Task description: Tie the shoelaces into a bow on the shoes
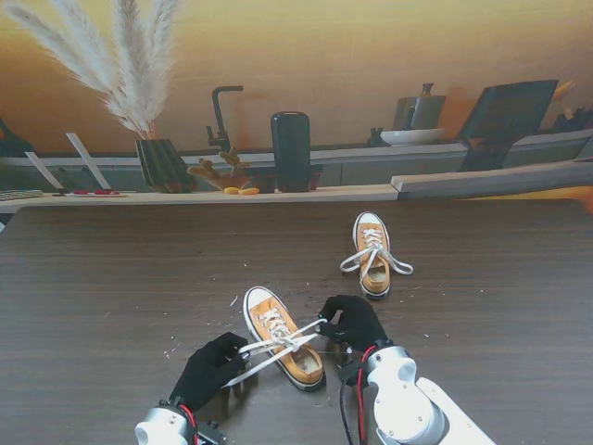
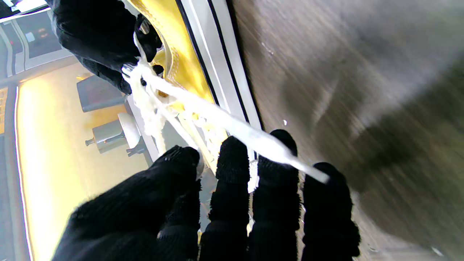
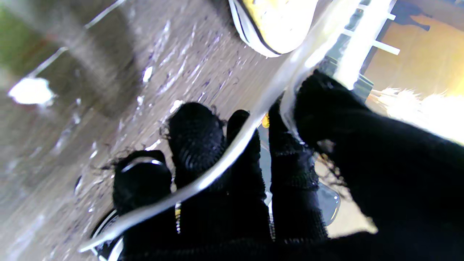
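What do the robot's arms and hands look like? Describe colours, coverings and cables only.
Both the left hand and the right hand wear black knitted gloves over five fingers. The wrists are glossy white rounded housings, with red and black cables running along them.

Black knit gloves over both five-fingered units, left robot hand and right robot hand, each joined to a glossy white rounded wrist housing, with red and black cables looping beside that housing.
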